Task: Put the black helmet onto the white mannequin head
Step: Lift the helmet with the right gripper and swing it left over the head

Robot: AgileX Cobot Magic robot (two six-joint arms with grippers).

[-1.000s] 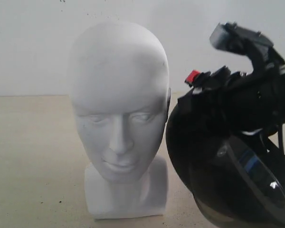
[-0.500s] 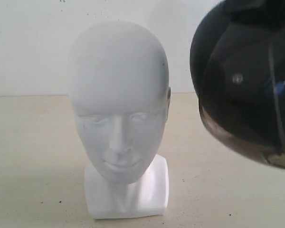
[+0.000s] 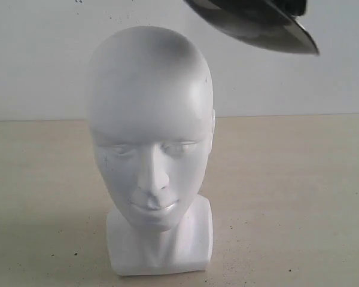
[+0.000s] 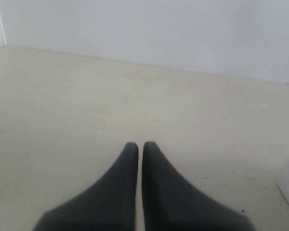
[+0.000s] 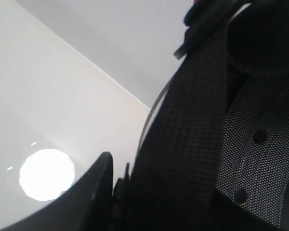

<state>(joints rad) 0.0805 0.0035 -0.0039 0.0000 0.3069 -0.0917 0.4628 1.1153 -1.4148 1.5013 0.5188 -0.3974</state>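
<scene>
Black helmet (image 3: 251, 24) aloft, one o'clock of head (image 3: 149, 119) — right gripper (image 5: 119, 188) pinching its rim; next: centre, lower.

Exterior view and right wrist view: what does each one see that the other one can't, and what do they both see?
Only the exterior view shows the white mannequin head with its face, neck and base. Only the right wrist view shows the black helmet from inside: mesh padding and a woven strap. Both show the helmet, just a dark lower edge at the top of the exterior view, clear of the head, and the pale wall.
</scene>
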